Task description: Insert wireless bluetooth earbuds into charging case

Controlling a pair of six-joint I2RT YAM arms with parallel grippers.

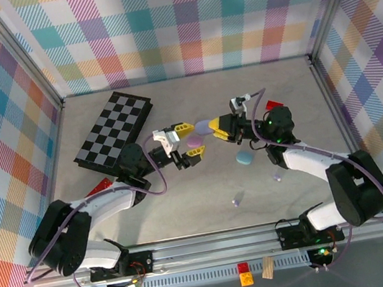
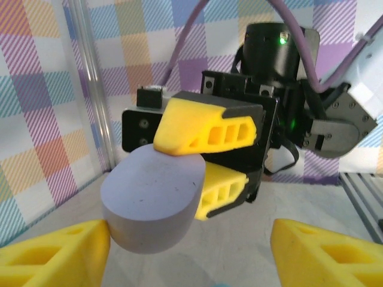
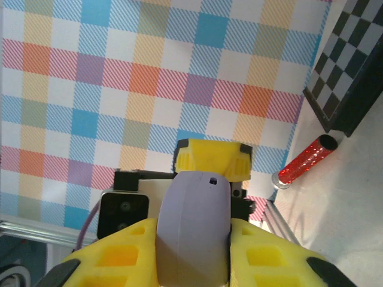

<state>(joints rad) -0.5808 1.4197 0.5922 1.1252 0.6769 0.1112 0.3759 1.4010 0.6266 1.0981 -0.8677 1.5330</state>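
A lavender pebble-shaped charging case (image 3: 192,215) is clamped between the yellow fingers of my right gripper (image 3: 192,230), which is shut on it and holds it above the table. From the left wrist, the same case (image 2: 149,200) sticks out of the right gripper (image 2: 209,161) toward me. My left gripper (image 2: 190,239) is open, its left fingertip (image 2: 90,239) right beside the case. From above, the two grippers (image 1: 188,139) (image 1: 221,130) face each other mid-table. Two tiny pale earbuds (image 1: 237,199) (image 1: 277,176) lie on the table nearer the arm bases.
A pinkish case (image 1: 193,143) shows between the left fingers, and a light blue case (image 1: 244,158) lies close by. A folded chessboard (image 1: 113,134) and a red glitter tube (image 3: 302,161) sit to the left. A red block (image 1: 273,105) lies behind the right arm.
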